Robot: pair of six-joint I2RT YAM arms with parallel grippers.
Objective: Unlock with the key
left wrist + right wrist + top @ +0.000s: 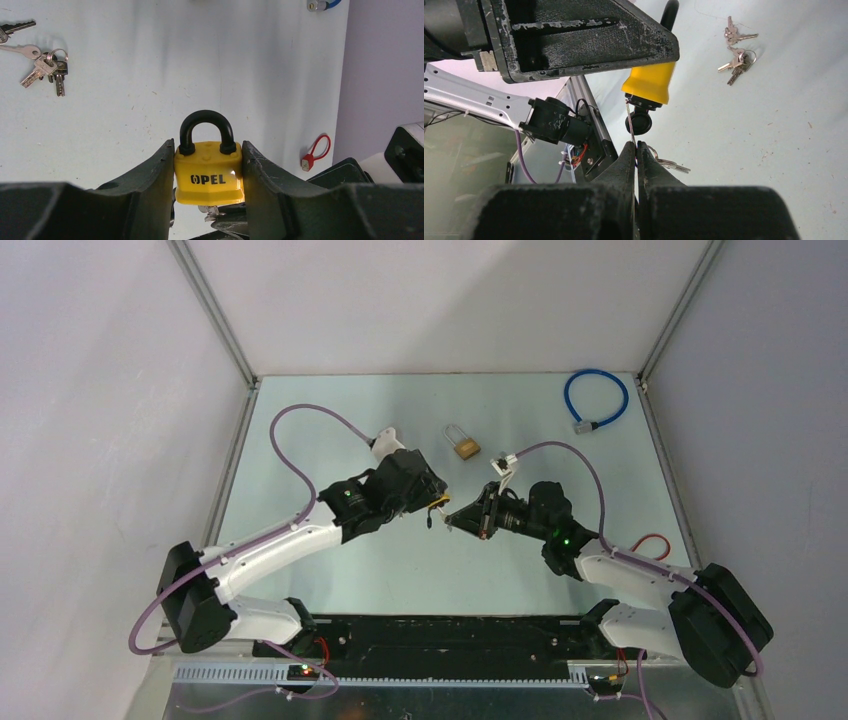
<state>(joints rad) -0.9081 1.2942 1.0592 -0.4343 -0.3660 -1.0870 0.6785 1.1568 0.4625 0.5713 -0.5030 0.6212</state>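
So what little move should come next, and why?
Probably the right pincer easing its key up into the yellow padlock: the left pincer holds it, shackle closed, and the key's tip seems just at its underside.

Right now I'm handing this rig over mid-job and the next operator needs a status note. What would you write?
Left tool: closed on the yellow padlock, held off the table.
Right tool: shut on a key, blade at the padlock's underside.
Done: padlock and key picked up and brought together.
Left: the shackle is closed. Whether the key is fully seated cannot be told. Seat it, turn, free the shackle.
Spare keys and a brass padlock lie on the table.
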